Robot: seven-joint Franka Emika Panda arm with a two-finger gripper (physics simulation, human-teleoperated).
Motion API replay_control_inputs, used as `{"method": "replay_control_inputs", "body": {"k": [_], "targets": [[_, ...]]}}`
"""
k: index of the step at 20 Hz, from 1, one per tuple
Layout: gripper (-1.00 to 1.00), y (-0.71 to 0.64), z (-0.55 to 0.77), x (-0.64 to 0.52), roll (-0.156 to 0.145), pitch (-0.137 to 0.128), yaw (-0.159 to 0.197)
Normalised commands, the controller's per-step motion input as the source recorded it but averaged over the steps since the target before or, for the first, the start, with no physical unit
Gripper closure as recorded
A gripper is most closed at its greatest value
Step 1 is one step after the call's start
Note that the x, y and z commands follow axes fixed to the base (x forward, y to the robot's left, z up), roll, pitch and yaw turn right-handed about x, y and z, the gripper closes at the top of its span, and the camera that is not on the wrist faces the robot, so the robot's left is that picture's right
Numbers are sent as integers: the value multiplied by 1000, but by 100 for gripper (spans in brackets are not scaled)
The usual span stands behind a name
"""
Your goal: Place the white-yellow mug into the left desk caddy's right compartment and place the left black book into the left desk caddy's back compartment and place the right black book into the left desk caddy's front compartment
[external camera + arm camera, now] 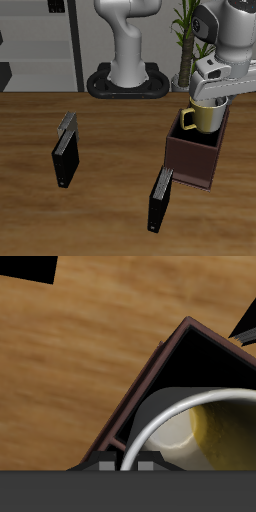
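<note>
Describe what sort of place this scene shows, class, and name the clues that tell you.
Probably a simulated office or study: a wooden table bearing black books and a brown desk caddy, shelving and a potted plant behind. The claw holds a mug over the caddy.

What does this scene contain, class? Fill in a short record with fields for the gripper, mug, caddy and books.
gripper: shut on the white-yellow mug, holding it by the rim
mug position: above the left desk caddy, over its right compartment, not yet released
black books: two, both standing on the table, one apart, one beside the caddy
</note>
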Motion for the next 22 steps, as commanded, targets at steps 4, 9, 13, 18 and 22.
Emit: {"method": "replay_control_inputs", "body": {"k": [4, 9, 13, 18, 22], "targets": [[100, -203, -224, 177, -22, 54, -27], [100, -135, -277, 140, -19, 54, -65], [100, -153, -592, 251, -14, 94, -50], [100, -151, -648, 184, -29, 112, -7], [-100, -132, 137, -161, 17, -4, -28]]}}
